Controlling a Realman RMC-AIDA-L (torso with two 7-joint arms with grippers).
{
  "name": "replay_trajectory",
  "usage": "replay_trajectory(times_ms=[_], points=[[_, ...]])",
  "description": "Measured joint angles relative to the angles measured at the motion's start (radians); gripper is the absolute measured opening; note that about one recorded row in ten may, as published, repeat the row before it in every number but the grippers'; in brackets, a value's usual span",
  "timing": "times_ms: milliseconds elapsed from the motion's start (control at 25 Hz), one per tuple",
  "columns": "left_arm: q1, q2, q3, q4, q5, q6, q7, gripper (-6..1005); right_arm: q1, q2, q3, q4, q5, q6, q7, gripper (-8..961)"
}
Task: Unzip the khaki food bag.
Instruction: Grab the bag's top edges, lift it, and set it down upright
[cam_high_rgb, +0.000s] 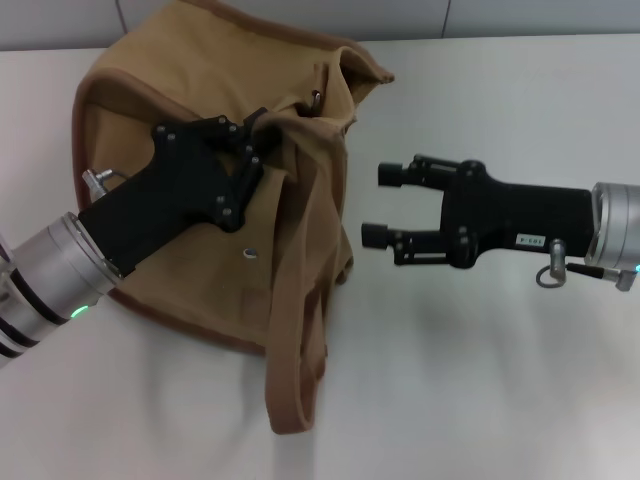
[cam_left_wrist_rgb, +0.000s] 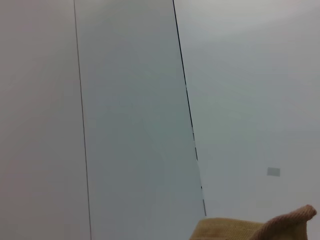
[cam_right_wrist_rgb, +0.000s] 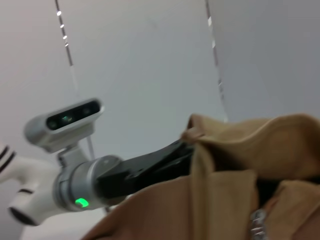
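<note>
The khaki food bag (cam_high_rgb: 190, 130) lies slumped on the white table (cam_high_rgb: 500, 380). On the left, the left gripper (cam_high_rgb: 262, 130) pinches the bag's top cloth. On the right, the right gripper (cam_high_rgb: 385, 205) waits beside the bag, fingers apart. The right wrist view shows the zipper (cam_right_wrist_rgb: 257, 222).

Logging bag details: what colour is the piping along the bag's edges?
Darker brown piping edges the khaki food bag; the head view shows it best.
</note>
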Motion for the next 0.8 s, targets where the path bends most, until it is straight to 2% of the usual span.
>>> replay_trajectory(times_ms=[360, 800], points=[[0.0, 0.0, 0.006, -0.005, 0.0, 0.003, -0.001, 114, -0.005, 0.002, -0.003, 0.043, 0.091, 0.07, -0.083, 836], [-0.004, 0.0, 0.007, -0.009, 0.004, 0.009, -0.001, 117, 0.079, 0.011, -0.005, 0.204, 0.094, 0.146, -0.208, 805]])
